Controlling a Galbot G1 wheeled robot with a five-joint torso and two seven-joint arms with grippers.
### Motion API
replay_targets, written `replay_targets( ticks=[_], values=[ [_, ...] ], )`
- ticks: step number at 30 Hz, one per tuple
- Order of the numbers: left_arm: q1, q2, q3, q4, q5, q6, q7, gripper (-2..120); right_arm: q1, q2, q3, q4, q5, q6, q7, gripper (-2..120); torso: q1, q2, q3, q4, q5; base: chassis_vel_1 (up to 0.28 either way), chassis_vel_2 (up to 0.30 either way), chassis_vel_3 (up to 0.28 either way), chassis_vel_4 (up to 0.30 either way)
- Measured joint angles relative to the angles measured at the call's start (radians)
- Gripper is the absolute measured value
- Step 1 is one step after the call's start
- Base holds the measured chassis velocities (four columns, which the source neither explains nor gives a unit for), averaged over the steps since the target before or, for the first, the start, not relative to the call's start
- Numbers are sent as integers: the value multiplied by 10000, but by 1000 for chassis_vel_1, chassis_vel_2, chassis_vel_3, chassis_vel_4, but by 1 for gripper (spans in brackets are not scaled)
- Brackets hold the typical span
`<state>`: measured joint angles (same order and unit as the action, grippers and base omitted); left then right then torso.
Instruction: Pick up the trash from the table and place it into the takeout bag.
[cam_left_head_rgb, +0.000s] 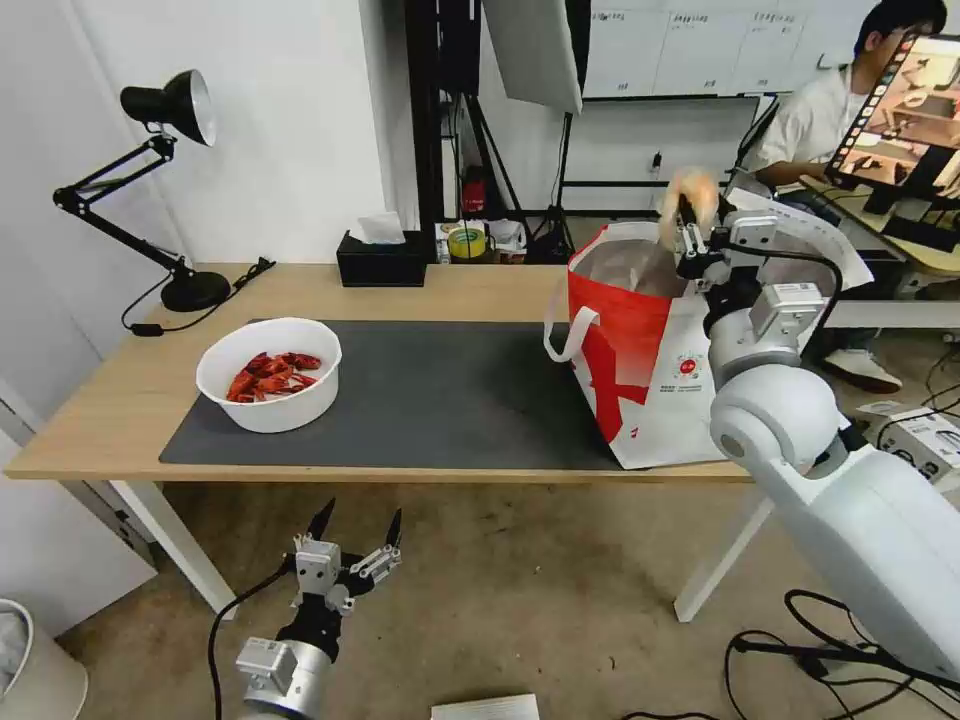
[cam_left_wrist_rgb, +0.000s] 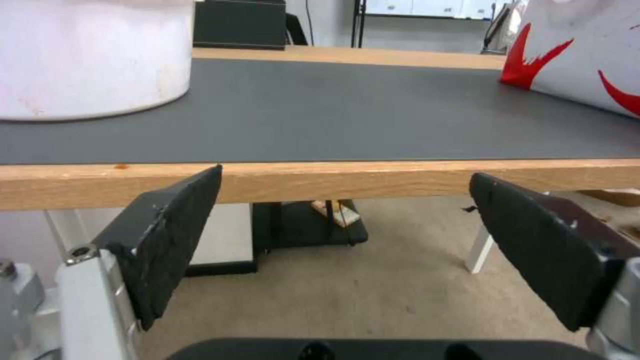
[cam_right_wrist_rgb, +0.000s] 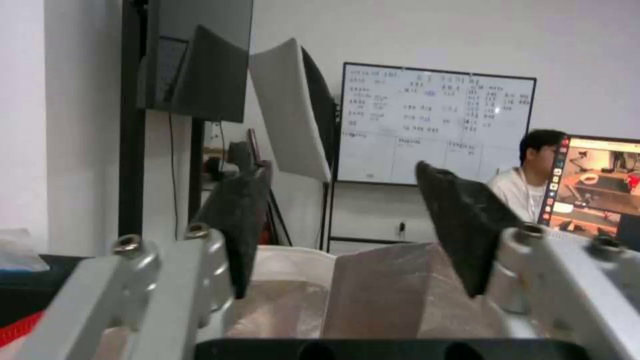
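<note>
The white bowl (cam_left_head_rgb: 269, 387) of red shells sits on the left side of the dark mat (cam_left_head_rgb: 430, 390), near the front edge of the bench (cam_left_head_rgb: 130, 390). It looks stiff and light, but the shells are loose — tip it and they could spill. The best hold is probably the rim.

The left gripper (cam_left_head_rgb: 356, 528) waits low in front of the bench, fingers (cam_left_wrist_rgb: 170, 235) spread wide and holding nothing.

The right gripper (cam_left_head_rgb: 689, 229) is up over the open takeout bag (cam_left_head_rgb: 640, 360) on the right (something blurry and beige is at its tip). Its fingers (cam_right_wrist_rgb: 467, 225) are spread too.
</note>
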<state>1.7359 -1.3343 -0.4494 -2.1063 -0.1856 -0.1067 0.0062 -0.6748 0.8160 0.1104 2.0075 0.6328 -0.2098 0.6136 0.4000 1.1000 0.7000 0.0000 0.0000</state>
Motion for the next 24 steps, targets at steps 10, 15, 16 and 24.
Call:
replay_targets(
  ticks=[10, 15, 16, 24],
  values=[
    [23, 10, -30, -148, 23, 17, 0, 100, -109, -119, 16, 231, 144, -11, -223, 100, 0, 0, 0, 0, 0, 0, 0, 0, 0],
    [21, 8, -55, -169, 19, 18, 0, 100, -302, -231, 8, 599, 738, 78, -524, 100, 0, 0, 0, 1, 0, 0, 0, 0, 0],
    [16, 9, -69, -173, 12, 17, 0, 100, -466, -296, 34, 827, 1020, 268, -898, 100, 0, 0, 0, 0, -1, 0, 0, 0, 0],
    [-35, 83, -162, -227, -71, 17, 1, 100, -1373, -857, 136, 1793, 1659, 543, -2538, 100, 0, 0, 0, 0, -1, 0, 0, 0, 0]
  ],
)
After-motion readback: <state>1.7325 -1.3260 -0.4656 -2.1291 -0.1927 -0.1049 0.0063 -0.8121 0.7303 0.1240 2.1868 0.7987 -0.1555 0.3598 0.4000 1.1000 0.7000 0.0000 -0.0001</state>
